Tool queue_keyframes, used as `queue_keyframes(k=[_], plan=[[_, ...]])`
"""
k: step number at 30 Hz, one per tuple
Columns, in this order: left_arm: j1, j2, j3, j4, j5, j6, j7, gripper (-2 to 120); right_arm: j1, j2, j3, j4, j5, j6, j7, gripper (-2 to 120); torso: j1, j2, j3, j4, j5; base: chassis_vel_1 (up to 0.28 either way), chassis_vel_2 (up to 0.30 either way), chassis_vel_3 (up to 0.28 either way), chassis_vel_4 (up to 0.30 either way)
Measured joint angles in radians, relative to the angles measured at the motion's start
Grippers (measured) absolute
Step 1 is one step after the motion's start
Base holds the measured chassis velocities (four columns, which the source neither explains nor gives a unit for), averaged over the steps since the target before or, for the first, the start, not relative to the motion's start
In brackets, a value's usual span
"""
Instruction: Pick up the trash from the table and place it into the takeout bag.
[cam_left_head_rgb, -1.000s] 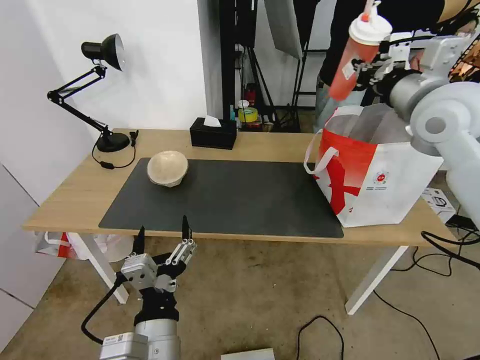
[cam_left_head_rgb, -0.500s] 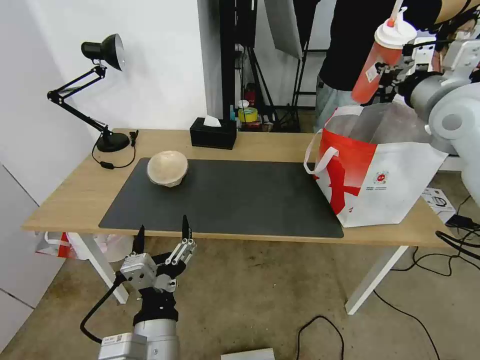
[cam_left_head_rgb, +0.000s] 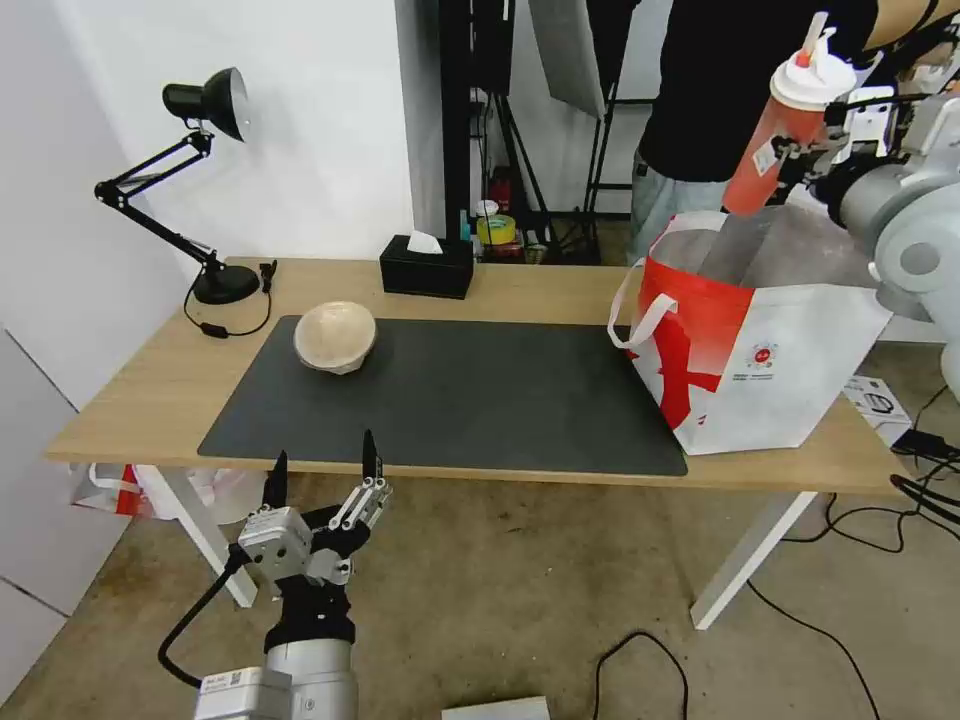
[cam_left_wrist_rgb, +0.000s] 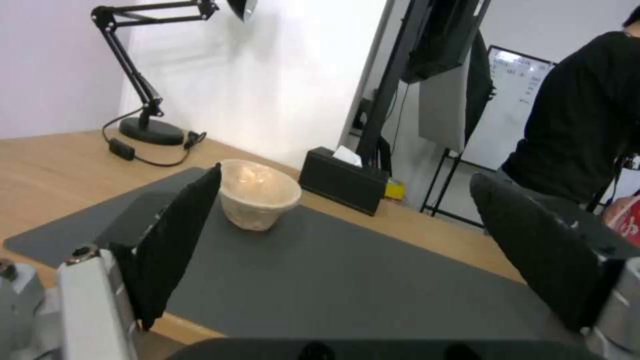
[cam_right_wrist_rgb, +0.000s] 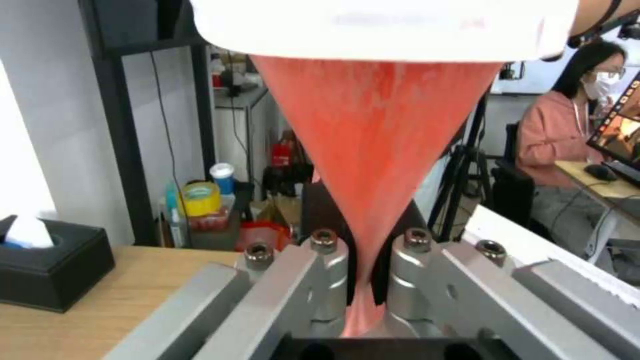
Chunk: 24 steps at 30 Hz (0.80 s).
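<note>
Right gripper (cam_left_head_rgb: 800, 160) clamps tall red cup (cam_left_head_rgb: 778, 140), white lid, straw, tilted above takeout bag (cam_left_head_rgb: 760, 350); left gripper (cam_left_head_rgb: 322, 470) wide.

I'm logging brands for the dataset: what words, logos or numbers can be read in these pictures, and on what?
No text is legible.
Takeout bag: small round red logo with a line of print below, too small to read.
Red cup, held by the right gripper: white label, unreadable.
Left gripper, below the table edge: sticker lower on its arm, unreadable.

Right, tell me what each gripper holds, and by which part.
Right gripper clamps the red cup around its body, above the takeout bag. Left gripper holds nothing.
</note>
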Motion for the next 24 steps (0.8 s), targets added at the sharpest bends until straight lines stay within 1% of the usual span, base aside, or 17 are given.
queue_keyframes(k=[7,12,24], plan=[[-0.004,0.003,0.0,0.0,-0.002,0.0,-0.001,100,-0.11,-0.005,0.048,0.026,-0.039,-0.006,-0.012,3,0.0,0.0,0.0,0.0,0.0,0.0,0.0,0.0,0.0],[-0.004,0.005,-0.001,0.0,-0.003,0.0,-0.001,100,-0.17,-0.013,0.055,0.053,-0.062,-0.007,-0.021,3,0.0,0.0,0.0,0.0,0.0,0.0,0.0,0.0,0.0],[-0.006,0.004,-0.002,0.003,-0.005,0.0,-0.002,100,-0.219,-0.007,0.058,0.077,-0.085,-0.01,-0.019,3,0.0,0.0,0.0,0.0,0.0,0.0,0.0,0.0,0.0]])
